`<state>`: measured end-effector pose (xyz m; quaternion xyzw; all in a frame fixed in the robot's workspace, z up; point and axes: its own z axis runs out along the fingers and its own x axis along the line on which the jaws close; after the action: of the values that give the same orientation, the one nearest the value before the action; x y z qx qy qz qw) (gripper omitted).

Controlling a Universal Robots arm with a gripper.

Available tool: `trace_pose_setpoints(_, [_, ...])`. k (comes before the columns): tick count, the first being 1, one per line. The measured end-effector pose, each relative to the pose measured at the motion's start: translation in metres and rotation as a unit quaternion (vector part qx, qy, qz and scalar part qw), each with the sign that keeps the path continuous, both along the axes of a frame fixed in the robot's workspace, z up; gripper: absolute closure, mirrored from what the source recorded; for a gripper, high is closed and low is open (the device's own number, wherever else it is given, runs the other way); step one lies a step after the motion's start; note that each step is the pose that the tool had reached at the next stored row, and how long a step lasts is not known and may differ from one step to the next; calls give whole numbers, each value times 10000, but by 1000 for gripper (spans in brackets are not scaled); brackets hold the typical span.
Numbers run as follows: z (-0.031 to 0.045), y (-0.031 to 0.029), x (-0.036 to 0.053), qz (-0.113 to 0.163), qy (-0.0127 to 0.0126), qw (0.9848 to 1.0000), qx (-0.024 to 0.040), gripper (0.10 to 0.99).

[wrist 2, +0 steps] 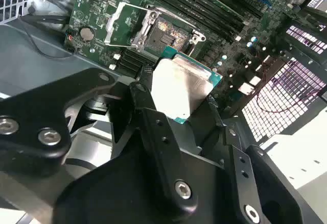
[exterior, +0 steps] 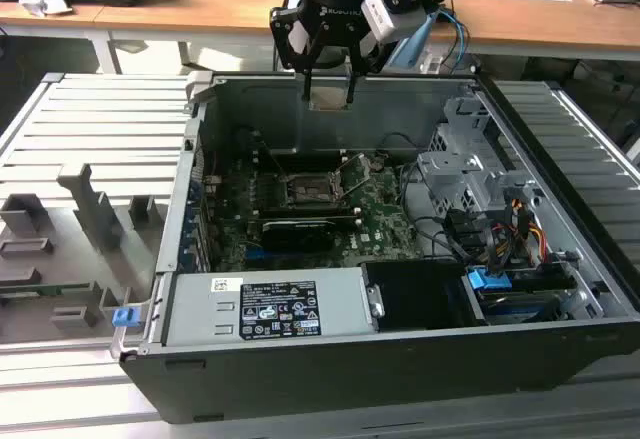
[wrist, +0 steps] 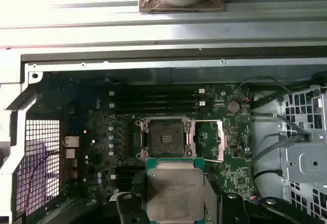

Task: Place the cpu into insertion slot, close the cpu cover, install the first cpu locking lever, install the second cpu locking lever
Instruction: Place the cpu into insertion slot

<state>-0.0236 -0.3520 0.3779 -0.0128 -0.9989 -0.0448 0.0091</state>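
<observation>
My gripper point(exterior: 329, 92) hangs above the motherboard in the open computer case, shut on the cpu point(exterior: 330, 97), a flat square chip with a dull silver top. In both wrist views the cpu point(wrist: 175, 191) point(wrist 2: 181, 89) sits between two black fingers point(wrist: 125, 206), level and clear of the board. The insertion slot point(wrist: 166, 137) point(wrist 2: 166, 32) point(exterior: 313, 191) lies bare on the green motherboard below the chip. Its cpu cover point(wrist: 220, 140) point(wrist 2: 118, 24) is swung open to one side, towards the exterior view's right point(exterior: 357, 171).
A grey power supply box point(exterior: 270, 307) fills the case's near side. A black expansion card point(exterior: 297, 231) lies just before the socket. A metal drive cage point(exterior: 470, 174) and cable bundles point(exterior: 500, 244) crowd the exterior view's right. Grey fixture blocks point(exterior: 80, 219) stand outside on the left.
</observation>
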Motion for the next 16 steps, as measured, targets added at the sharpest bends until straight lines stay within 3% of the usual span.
trace_pose_setpoints(5, [-1,0,0,-239,0,9997,0,545])
trace_pose_setpoints(16, [-4,0,0,-401,0,9992,-1,545])
